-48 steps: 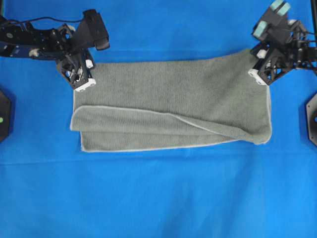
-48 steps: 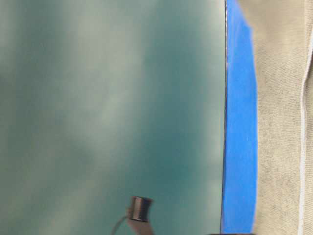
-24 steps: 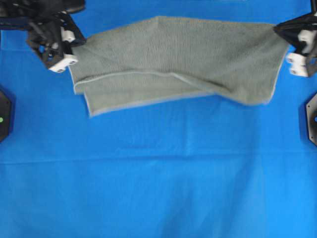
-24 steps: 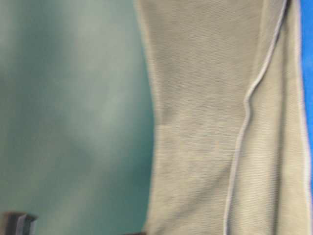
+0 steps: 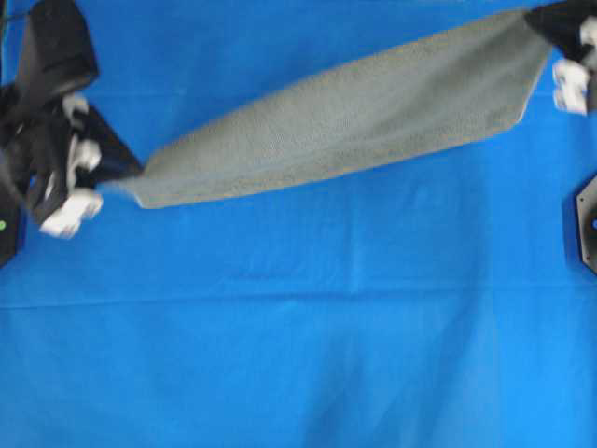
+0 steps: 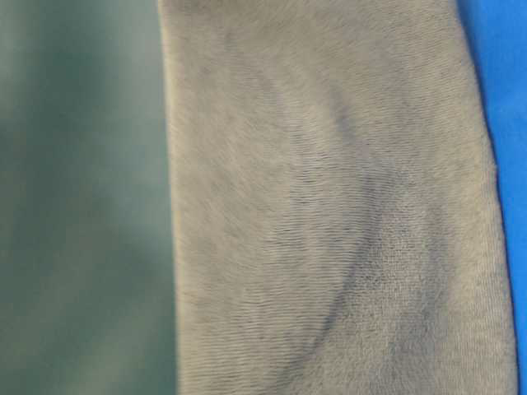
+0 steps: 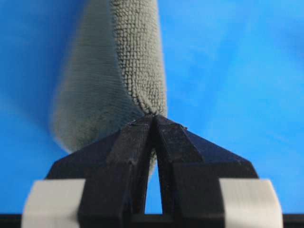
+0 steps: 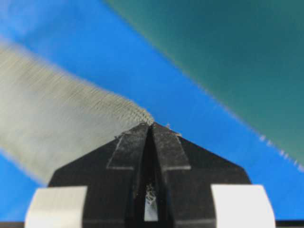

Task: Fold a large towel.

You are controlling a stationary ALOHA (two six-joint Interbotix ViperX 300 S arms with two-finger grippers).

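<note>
The grey-green towel (image 5: 354, 121) hangs stretched in the air as a long slanted band, low at the left and high at the right. My left gripper (image 5: 126, 177) is shut on its left end, the cloth pinched at the fingertips (image 7: 153, 116). At the top right edge my right gripper (image 5: 541, 21) is shut on the towel's other corner (image 8: 137, 114). The towel (image 6: 329, 197) fills most of the table-level view, close and fuzzy. Its hem barely shows.
The bright blue sheet (image 5: 298, 336) covers the whole table below the towel. A black mount (image 5: 588, 229) sits at the right edge, another (image 5: 7, 229) at the left edge. A dark green surface (image 8: 228, 57) lies beyond the sheet's edge.
Both grippers have lifted the towel off the sheet. The left end has swung down and left, the right end up and right, pulling the folded cloth into a taut narrow band.
</note>
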